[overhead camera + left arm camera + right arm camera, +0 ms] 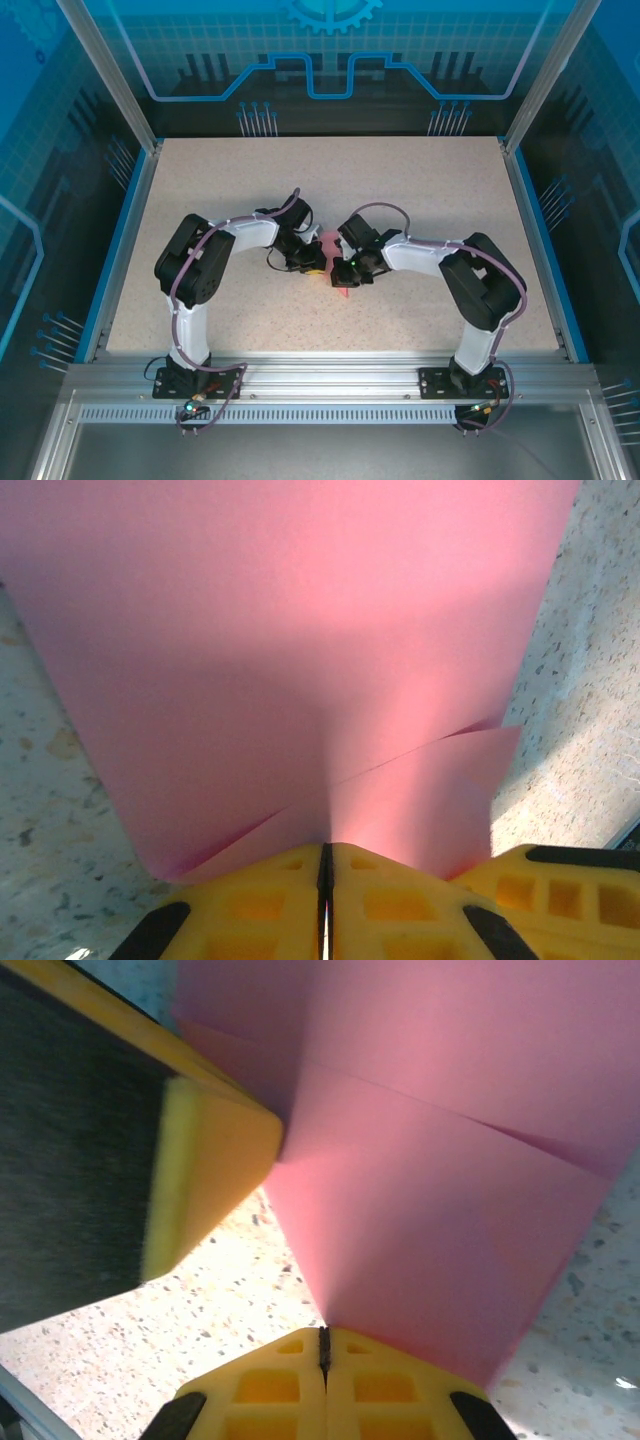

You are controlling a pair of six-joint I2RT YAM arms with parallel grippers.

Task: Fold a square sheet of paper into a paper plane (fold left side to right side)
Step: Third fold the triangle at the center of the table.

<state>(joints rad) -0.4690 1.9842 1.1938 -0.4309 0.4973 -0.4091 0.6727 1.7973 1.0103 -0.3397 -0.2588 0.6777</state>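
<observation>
Pink paper (341, 284) is held between two robot arms at the middle of a table, pinched from both sides.

Around the scene stands an enclosure of translucent blue panels (330, 50) printed with a gear outline and circuit-like lines, set in an aluminium frame (330, 375). The table (400, 180) is a pale beige surface with fine dark speckles and a blue border.

The left arm (200, 265) and the right arm (480, 285), both black and white with purple cables along them, rise from bases at the near edge and bend inward until their wrists nearly meet.

In the left wrist view the pink paper (300, 650) fans out wide above the table, with the slanted edge of a second layer crossing its lower right. In the right wrist view the paper (450, 1160) also shows that layered edge, and it narrows down to the fingers.

The left gripper (312, 262) (325, 865) has its yellow fingers pressed together, clamped on the paper's near edge. The right gripper (345, 270) (323, 1345) is likewise closed tight on a corner of the paper. One yellow finger (210, 1170) of the left gripper shows beside the paper in the right wrist view.
</observation>
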